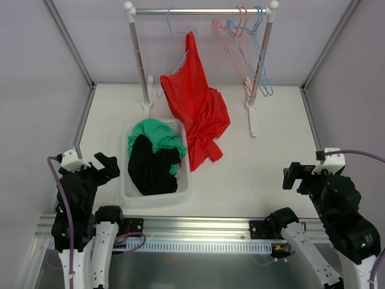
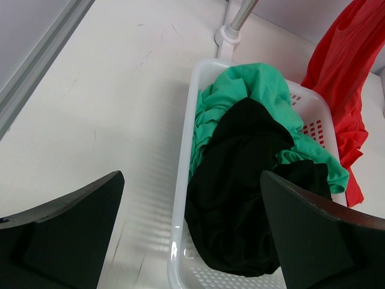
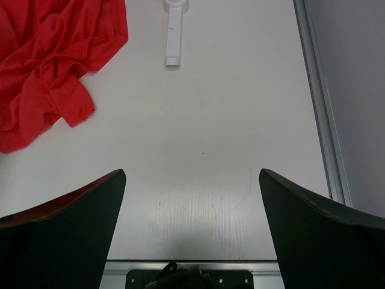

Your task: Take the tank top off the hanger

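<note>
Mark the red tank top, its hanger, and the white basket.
red tank top (image 1: 201,114), top external view, mid-fabric.
hanger (image 1: 170,24), top external view, neck below the hook.
white basket (image 2: 181,186), left wrist view, left rim.

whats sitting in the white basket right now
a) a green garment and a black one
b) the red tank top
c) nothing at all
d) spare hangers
A: the white basket holds a green garment with a black garment piled on it, while the red tank top hangs from the rack beside the basket, its lower end on the table.
</note>
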Controlling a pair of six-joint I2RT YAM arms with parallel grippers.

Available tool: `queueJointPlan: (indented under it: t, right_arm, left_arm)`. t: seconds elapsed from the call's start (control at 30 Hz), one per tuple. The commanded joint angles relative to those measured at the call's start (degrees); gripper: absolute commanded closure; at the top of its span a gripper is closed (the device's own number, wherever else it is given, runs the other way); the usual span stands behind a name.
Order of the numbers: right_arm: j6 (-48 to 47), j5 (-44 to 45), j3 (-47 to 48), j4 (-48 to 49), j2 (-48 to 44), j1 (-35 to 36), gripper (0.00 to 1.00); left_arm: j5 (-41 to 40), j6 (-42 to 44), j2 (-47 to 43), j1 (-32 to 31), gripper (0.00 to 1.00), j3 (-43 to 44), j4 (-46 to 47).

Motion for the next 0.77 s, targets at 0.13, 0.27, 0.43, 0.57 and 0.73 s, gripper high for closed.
queueJointPlan:
  t: [0.13,0.27,0.43,0.57,0.73]
  right_arm:
    - [-0.2,-0.8,-2.0,5.5,1.7,-0.3,0.01]
    - [-0.1,-1.6,-2.1,5.9,2.4,-0.3,0.0]
    - [0.2,-1.9,-2.3,6.6,2.6,-0.3,0.01]
    - [0.3,-2.1,-2.8,6.8,2.8,-0.2,0.0]
    - [0.4,-1.9,-3.0,6.9,3.2,-0.2,0.0]
  left_arm:
    - [1.0,0.4,-2.6,-0.9,0.01,-2.0,4.7]
    - [-0.7,0.2,-4.6,-2.8,0.01,-2.8,4.9]
    - [-1.0,0.1,-5.0,-2.9,0.01,-2.9,4.9]
    - [-1.0,0.1,-4.6,-2.9,0.01,-3.0,5.0]
    - [-0.9,0.1,-4.4,-2.9,0.01,-3.1,5.1]
